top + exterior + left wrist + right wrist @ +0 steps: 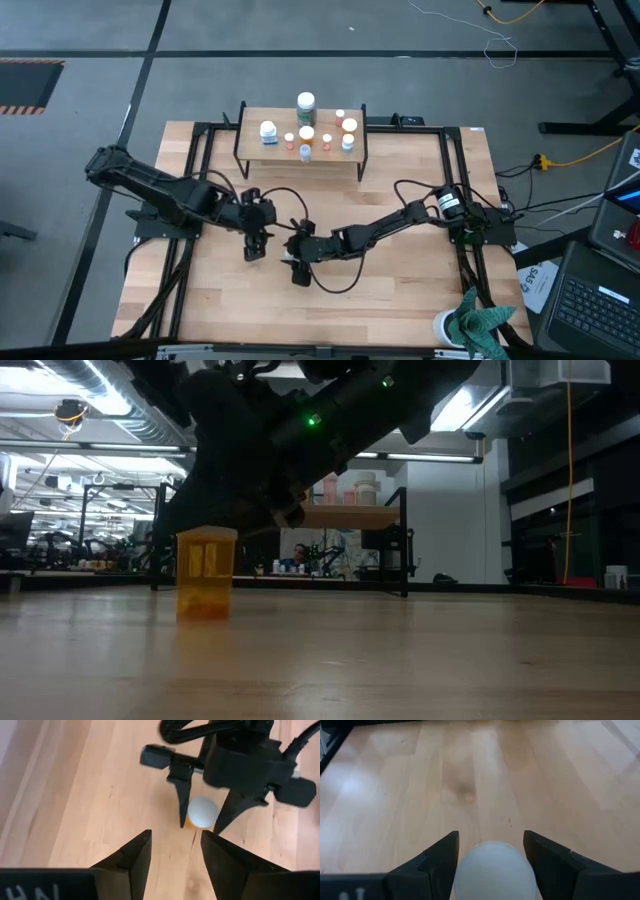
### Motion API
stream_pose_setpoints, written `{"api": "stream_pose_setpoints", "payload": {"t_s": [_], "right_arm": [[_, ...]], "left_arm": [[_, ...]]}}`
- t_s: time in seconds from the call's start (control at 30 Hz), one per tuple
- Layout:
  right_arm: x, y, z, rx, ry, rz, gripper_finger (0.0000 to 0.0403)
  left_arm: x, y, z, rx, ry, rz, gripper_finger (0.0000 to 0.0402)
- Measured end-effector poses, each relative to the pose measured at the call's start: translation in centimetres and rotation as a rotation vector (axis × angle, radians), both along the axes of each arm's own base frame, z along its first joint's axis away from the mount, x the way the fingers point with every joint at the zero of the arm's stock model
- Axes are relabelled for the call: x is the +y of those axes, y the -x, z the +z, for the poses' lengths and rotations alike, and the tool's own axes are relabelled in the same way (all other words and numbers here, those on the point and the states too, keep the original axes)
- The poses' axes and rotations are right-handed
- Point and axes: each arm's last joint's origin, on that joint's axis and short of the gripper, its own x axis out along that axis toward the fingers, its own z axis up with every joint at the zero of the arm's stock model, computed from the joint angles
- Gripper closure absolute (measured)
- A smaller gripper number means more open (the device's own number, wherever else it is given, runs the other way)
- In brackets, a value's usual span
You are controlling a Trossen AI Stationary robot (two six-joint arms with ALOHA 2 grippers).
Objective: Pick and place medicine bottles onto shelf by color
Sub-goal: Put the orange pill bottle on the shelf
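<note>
Bottle: one orange bottle (206, 573) with a white cap (203, 812) stands upright on the table (400, 290), well in front of the shelf (300, 155).
Shelf: about eight bottles stand on it already, the large green one (305, 107) at the back.
My right claw (490, 857): directly over the bottle, one finger on each side of the cap. Whether the pads press it or only flank it, I cannot tell.
My left claw (172, 852): part open, empty, raised well above the bottle on the side away from my right arm.
Step in hand: grasp the bottle.
Procedure: keep the cap centred between my right fingers, close evenly, lift straight up; tilting risks tipping the bottle.
Placement: carry it to the orange group on the shelf.
Caution: my left claw is close; keep it clear.
Hidden: the bottle body is under my right claw from above; pad contact is cut off.
</note>
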Motion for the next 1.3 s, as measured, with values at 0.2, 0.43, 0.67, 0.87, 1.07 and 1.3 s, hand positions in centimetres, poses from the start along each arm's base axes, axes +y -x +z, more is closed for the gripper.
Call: {"api": "stream_pose_setpoints", "payload": {"t_s": [0.2, 0.43, 0.67, 0.87, 1.07, 1.3], "right_arm": [[0.0, 0.0, 0.0, -0.001, -0.002, -0.001, 0.0178], [0.0, 0.0, 0.1, -0.009, -0.006, -0.002, 0.0178], [0.0, 0.2, -0.1, 0.030, -0.004, 0.007, 0.0178], [0.0, 0.4, -0.2, 0.066, -0.028, 0.006, 0.0178], [0.0, 0.6, -0.8, 0.108, -0.021, 0.010, 0.0178], [-0.1, 0.7, -0.8, 0.111, -0.014, 0.003, 0.0178]], "left_arm": [[0.5, 1.5, 0.8, 0.009, -0.005, 0.001, 0.0234], [0.9, 3.3, 1.9, -0.015, 0.003, -0.008, 0.0234], [1.1, 5.0, 3.1, -0.068, 0.015, -0.022, 0.0234], [1.2, 5.7, 3.6, -0.098, 0.008, -0.019, 0.0234], [1.2, 5.7, 3.6, -0.097, 0.006, -0.018, 0.0234], [1.3, 5.7, 3.6, -0.097, -0.004, -0.011, 0.0234]]}}
